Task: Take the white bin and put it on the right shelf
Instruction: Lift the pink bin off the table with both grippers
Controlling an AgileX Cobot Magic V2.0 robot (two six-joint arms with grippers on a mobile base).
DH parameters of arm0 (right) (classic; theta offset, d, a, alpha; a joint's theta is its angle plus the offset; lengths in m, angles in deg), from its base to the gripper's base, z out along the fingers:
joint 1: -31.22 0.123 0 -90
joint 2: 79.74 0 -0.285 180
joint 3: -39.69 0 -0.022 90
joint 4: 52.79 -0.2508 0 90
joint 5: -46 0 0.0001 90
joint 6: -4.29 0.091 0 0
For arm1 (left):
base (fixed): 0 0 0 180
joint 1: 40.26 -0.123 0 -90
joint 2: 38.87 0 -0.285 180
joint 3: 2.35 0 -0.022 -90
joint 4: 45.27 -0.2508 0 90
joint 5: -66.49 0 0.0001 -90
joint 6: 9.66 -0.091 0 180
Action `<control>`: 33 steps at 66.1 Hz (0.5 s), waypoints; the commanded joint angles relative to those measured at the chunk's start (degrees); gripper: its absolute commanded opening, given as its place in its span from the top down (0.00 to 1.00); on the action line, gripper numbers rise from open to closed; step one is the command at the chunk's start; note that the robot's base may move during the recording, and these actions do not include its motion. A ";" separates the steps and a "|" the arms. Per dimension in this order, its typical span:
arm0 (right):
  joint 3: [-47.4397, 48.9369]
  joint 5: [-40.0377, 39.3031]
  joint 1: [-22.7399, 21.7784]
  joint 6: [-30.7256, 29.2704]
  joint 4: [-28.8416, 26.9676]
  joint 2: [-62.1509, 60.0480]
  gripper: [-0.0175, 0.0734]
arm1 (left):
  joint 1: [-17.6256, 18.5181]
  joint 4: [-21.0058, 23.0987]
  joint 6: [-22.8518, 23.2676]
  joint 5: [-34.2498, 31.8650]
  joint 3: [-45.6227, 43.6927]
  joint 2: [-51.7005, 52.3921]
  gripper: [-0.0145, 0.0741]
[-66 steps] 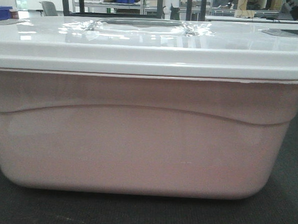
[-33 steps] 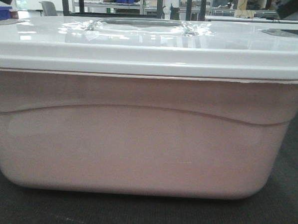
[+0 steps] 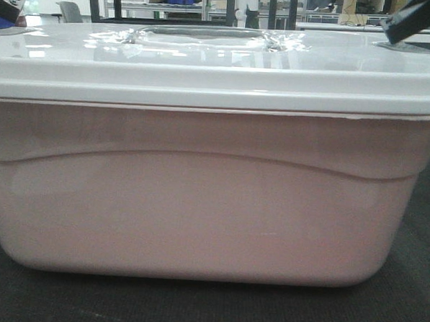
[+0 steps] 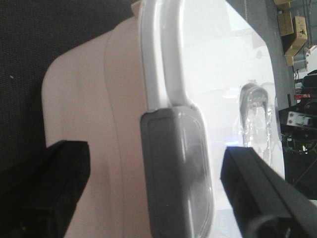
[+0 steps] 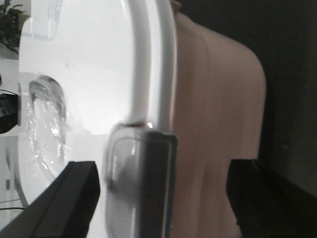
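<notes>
On the dark mat: grasp pending

Left gripper gapes wide astride the end latch of the white bin, which fills the mat's middle. Right gripper likewise, unclosed. Next, probably: both squeeze evenly, then lift.

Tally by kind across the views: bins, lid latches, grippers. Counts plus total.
white bin: 1
grey lid latches: 2, one at each end
grippers: 2, left gripper and right gripper, both open, each straddling a latch
total: 5
</notes>
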 commanded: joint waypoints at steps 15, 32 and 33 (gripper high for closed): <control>1.30 8.14 2.20 -2.33 -6.83 -1.57 0.12 | -0.12 5.45 -0.64 6.46 -1.29 1.42 0.34; 1.30 6.81 5.55 -2.33 -6.83 -0.99 0.12 | 3.21 5.70 -0.64 6.01 -1.29 1.42 0.34; 1.30 6.81 5.55 -2.33 -6.83 -0.92 0.12 | 3.48 5.70 -0.64 5.87 -1.29 1.42 0.34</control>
